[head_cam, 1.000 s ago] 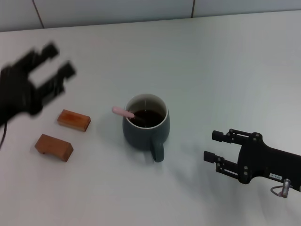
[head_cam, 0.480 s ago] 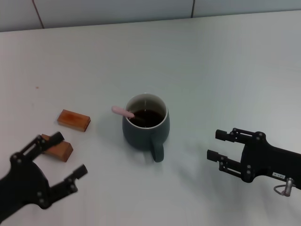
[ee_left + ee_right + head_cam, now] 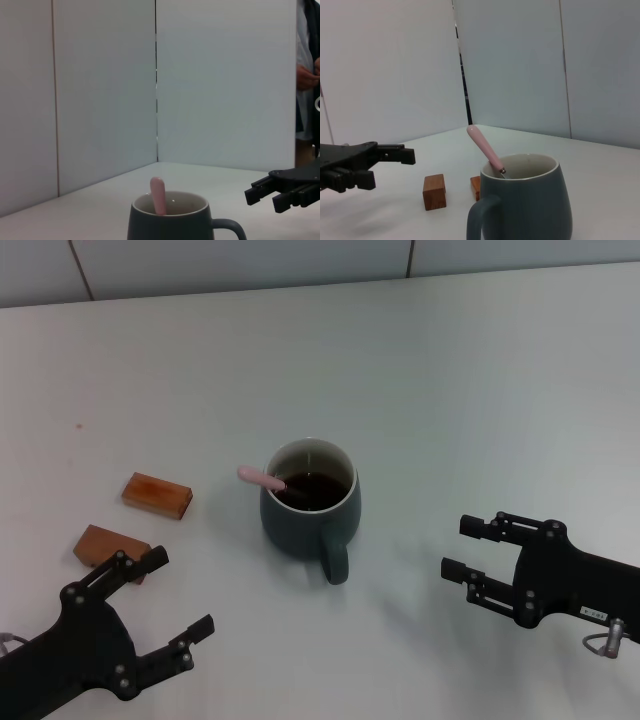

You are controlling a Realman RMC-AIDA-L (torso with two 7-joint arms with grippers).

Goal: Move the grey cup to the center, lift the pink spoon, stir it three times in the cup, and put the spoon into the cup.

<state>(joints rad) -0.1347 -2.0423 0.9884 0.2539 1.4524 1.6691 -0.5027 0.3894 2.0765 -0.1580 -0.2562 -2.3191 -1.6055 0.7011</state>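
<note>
Grey cup sits near the middle of the white table, handle turned toward us, dark inside. We note the pink spoon already rests in it: bowl end down below the rim, pale handle leaning out over the rim on the robot's left side. The right wrist view shows the same lean, with the metal neck just inside the lip.

Left gripper hovers low at the near left, fingers spread and holding nothing. It hangs just in front of one wooden block; a second block lies a little farther back. Right gripper sits at the near right, well apart from the cup, its fingers also parted and empty.

We judge the task to be at or near its end, since the spoon is in the cup and neither claw holds anything.

Handling notes:
- Cup looks like glazed ceramic, so we expect it to be stiff, fairly heavy, slick on the outside and breakable if knocked over. Best hold would be across the body or by the loop handle.
- Spoon looks light and rigid; the slim handle is smooth and could slip or twist between the fingers. Take it on the exposed pink part above the rim, well clear of the cup wall, so the cup is not tipped
</note>
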